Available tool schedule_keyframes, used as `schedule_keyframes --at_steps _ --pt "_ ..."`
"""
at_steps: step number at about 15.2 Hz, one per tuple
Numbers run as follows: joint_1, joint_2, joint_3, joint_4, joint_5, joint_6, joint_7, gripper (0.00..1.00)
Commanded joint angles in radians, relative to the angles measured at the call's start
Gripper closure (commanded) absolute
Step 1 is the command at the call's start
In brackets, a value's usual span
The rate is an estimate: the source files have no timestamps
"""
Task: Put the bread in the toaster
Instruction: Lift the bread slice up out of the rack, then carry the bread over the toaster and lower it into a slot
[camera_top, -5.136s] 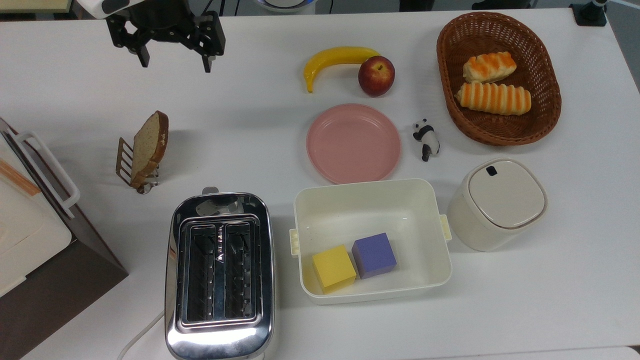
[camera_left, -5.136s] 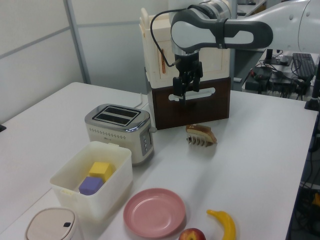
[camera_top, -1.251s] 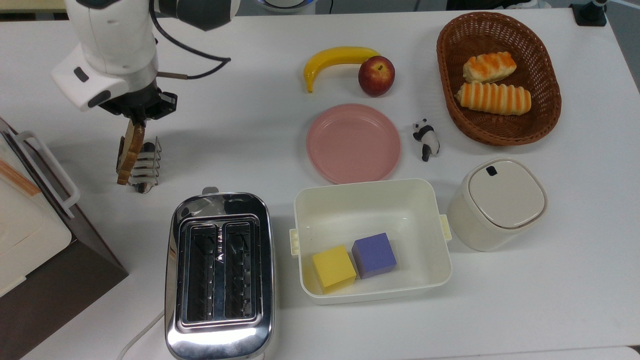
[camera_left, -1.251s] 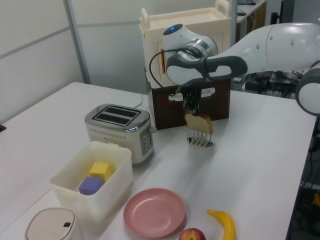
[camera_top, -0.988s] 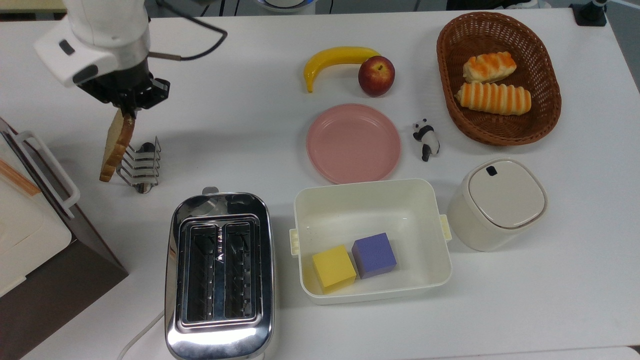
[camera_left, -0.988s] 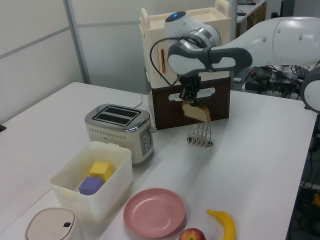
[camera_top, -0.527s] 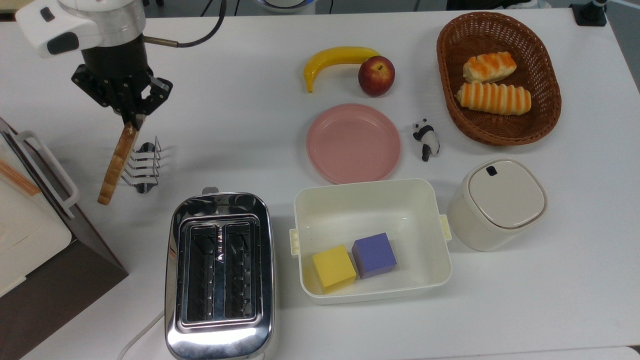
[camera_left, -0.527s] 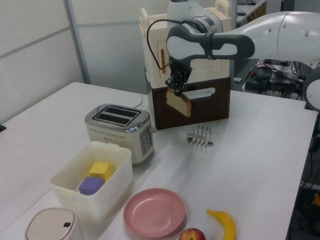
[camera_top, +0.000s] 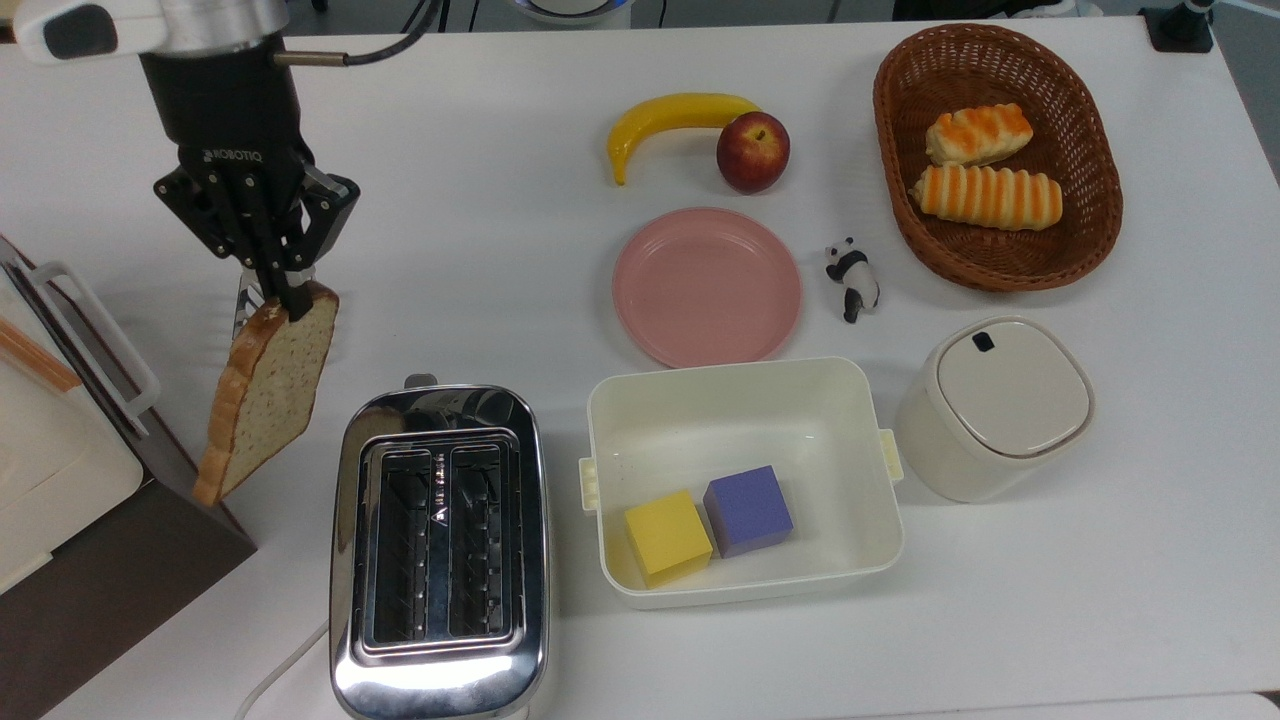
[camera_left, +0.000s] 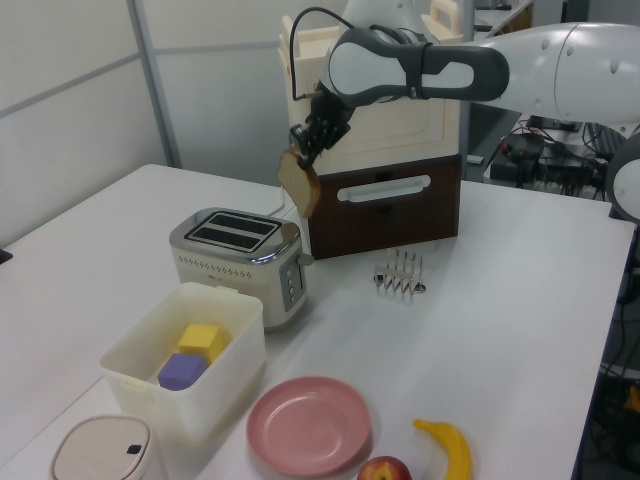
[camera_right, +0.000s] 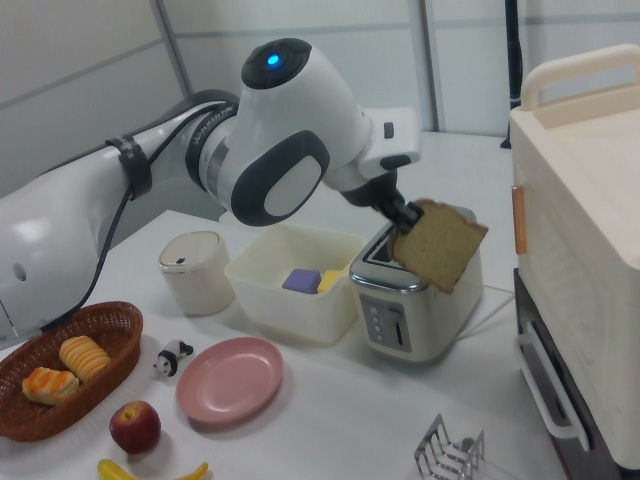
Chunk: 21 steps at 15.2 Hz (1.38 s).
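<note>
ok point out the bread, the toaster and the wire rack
bread (camera_top: 272, 395), top view, middle of the speckled face
toaster (camera_top: 440, 672), top view, chrome top near the cord end
wire rack (camera_left: 399, 274), left view, its upright wires

The top view looks straight down on the whole worktop (camera_top: 500, 280). The left view stands off beyond the plate (camera_left: 309, 425), facing the toaster (camera_left: 238, 262) and cabinet (camera_left: 385, 170). The right view looks back low from beside the cabinet (camera_right: 585, 260); all share toaster and plate

White worktop (camera_top: 520, 250) under even light; pale panelled walls (camera_left: 80, 90) behind; cluttered desk with keyboard (camera_left: 608, 120) at the left view's right.
</note>
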Motion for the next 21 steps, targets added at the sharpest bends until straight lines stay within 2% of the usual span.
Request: schedule_keyframes --at_steps 1,8,17,21 --pt "0.017 -0.015 0.023 -0.022 0.087 0.121 0.015 1.0" --pt "0.017 0.025 0.108 -0.022 0.113 0.258 0.004 1.0" --pt "0.017 0.034 0.112 -0.069 0.116 0.237 -0.045 1.0" --pt "0.017 0.031 0.112 -0.068 0.116 0.094 -0.083 1.0"
